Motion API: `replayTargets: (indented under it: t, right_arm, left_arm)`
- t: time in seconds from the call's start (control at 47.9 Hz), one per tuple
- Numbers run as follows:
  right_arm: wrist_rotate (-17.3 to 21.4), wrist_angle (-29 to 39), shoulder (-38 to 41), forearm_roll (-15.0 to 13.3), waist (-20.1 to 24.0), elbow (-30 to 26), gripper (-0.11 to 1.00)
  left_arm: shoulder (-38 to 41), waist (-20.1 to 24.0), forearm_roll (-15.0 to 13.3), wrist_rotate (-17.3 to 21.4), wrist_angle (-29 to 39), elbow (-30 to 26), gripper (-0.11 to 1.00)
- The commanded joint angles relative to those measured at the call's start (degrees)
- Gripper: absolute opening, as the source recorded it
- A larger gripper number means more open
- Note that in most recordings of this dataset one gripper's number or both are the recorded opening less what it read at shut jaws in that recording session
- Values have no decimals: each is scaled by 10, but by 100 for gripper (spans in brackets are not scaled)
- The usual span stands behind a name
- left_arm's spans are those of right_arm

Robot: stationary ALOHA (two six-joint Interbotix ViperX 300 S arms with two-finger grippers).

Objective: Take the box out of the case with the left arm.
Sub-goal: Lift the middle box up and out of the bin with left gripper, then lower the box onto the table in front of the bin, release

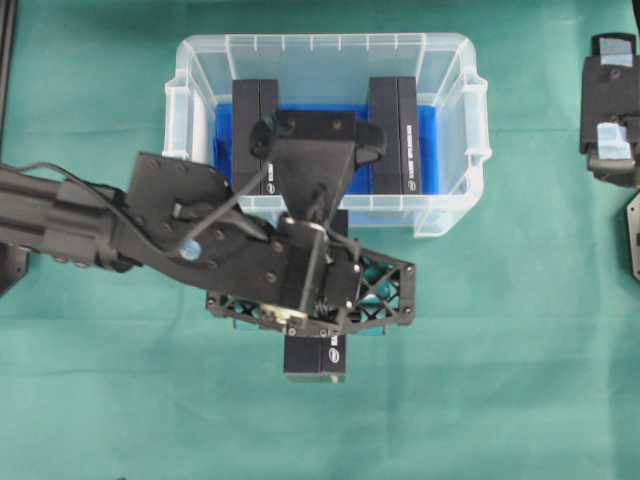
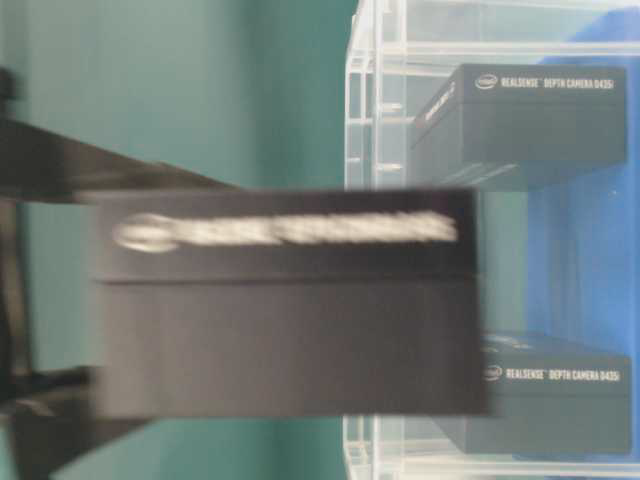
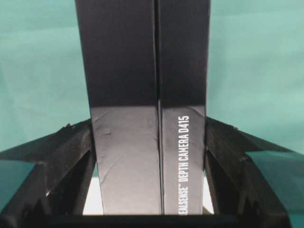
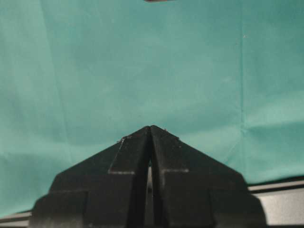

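We see even, bright light overhead with soft shadows; at table level the nearest box (image 2: pixel 285 300) smears with blur, its lettering unreadable

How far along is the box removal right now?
Done: the left gripper is shut on one black box, already outside the case and over the green cloth. In hand: the table-level view shows it blurred. Left: set it down and release. Two boxes remain in the case. The right gripper is shut, empty.
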Motion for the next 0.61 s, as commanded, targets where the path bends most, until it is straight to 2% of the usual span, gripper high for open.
replayTargets:
  t: [0.0, 0.334, 0.585]
  right_arm:
    - [2, 1, -3, -1, 0, -10, 2]
    - [2, 1, -3, -7, -1, -10, 2]
    - [2, 1, -3, -10, 0, -10, 2]
  left_arm:
    - [-40, -1, 9, -7, -23, 17, 61]
    - [-42, -1, 13, -27, -157, 155, 61]
    - [-32, -2, 11, -35, -229, 221, 61]
